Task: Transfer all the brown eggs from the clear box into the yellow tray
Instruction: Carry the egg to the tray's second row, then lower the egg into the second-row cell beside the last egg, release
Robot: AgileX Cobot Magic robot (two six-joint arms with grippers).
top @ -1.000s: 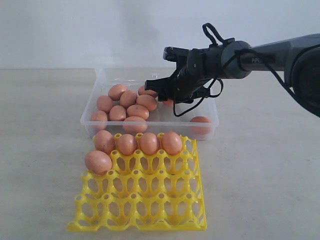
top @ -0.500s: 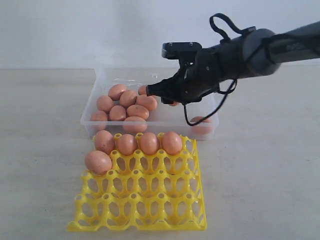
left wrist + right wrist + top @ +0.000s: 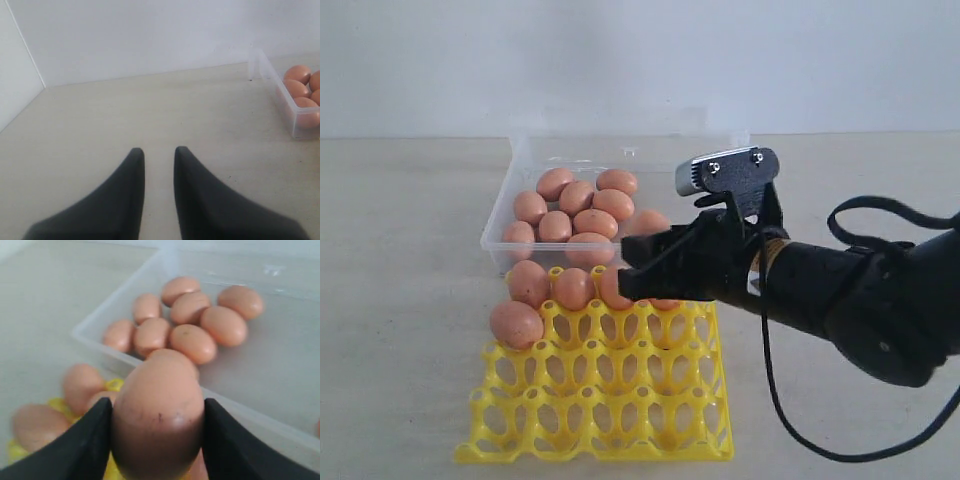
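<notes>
Right end effector (image 3: 157, 404) moved over yellow tray (image 3: 620, 412), pinching brown egg (image 3: 157, 427), long axis along fingers (image 3: 92, 442).

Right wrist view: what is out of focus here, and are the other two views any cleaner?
Right wrist view: the held egg and the right tool are soft, the yellow tray blurred, the eggs in the clear box sharper. Left wrist view: even light, left tool featureless black. Exterior view: sharp, flat lighting, faint shadows.

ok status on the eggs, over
Right pincer shut on an egg, over the tray. Left pincer open, empty, clear of the box. Nothing blocking the free cups.
</notes>
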